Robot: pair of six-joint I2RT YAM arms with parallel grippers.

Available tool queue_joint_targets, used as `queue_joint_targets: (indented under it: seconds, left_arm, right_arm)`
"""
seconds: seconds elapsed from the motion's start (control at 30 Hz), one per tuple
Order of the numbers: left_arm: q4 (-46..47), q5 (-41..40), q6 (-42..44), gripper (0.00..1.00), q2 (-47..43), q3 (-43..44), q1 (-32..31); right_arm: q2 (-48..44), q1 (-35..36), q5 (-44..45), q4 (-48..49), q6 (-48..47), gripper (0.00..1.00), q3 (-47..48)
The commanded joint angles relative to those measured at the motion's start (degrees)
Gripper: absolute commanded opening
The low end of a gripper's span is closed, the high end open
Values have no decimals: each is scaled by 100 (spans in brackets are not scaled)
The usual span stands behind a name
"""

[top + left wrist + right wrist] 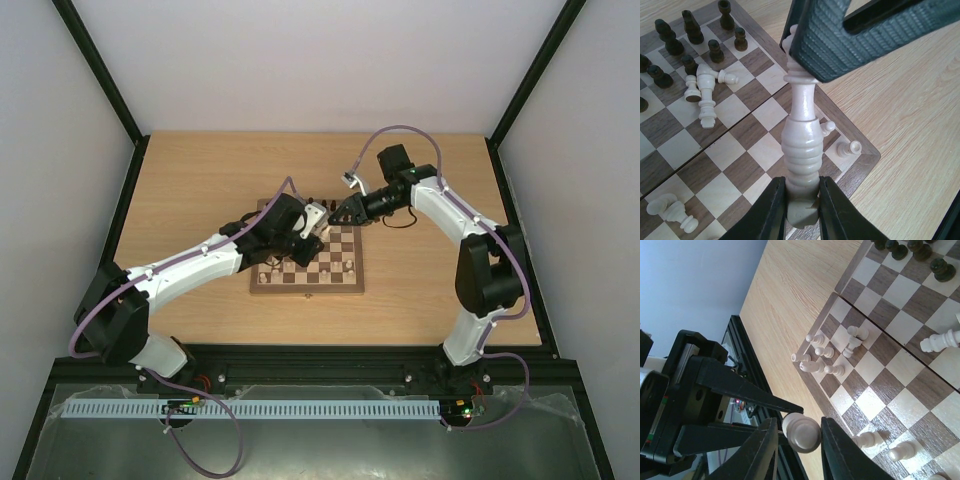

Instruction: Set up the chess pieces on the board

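A tall ribbed cream chess piece (801, 145) hangs in the air over the far edge of the board (308, 288). My left gripper (802, 210) is shut on one narrow end of it. My right gripper (799, 440) meets it from the other side, and its jaws stand tight around the piece's round top (801, 432). From above, both grippers touch nose to nose at the board's back edge, left gripper (316, 216) and right gripper (340, 211). Other chess pieces stand or lie scattered on the board (740, 145).
Dark pieces (690, 30) stand grouped on the squares under my left wrist, and cream pieces (705, 95) lie toppled beside them. More cream pieces (825, 357) lie near a board corner. The light wood tabletop (200, 190) surrounds the board, with a black frame rail (330, 350) along the near edge.
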Motion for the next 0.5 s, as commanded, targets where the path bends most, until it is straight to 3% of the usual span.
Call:
queue_joint_targets:
  seconds: [0.0, 0.23, 0.47]
  left_arm:
    - [76, 81, 110, 2, -37, -13, -35]
    - [-51, -26, 94, 2, -38, 61, -35]
    - [-722, -514, -158, 2, 62, 355, 175]
  right_arm:
    - [132, 24, -256, -275, 0, 23, 155]
    - [64, 23, -76, -118, 55, 12, 137]
    - [-682, 10, 865, 588, 59, 7, -133]
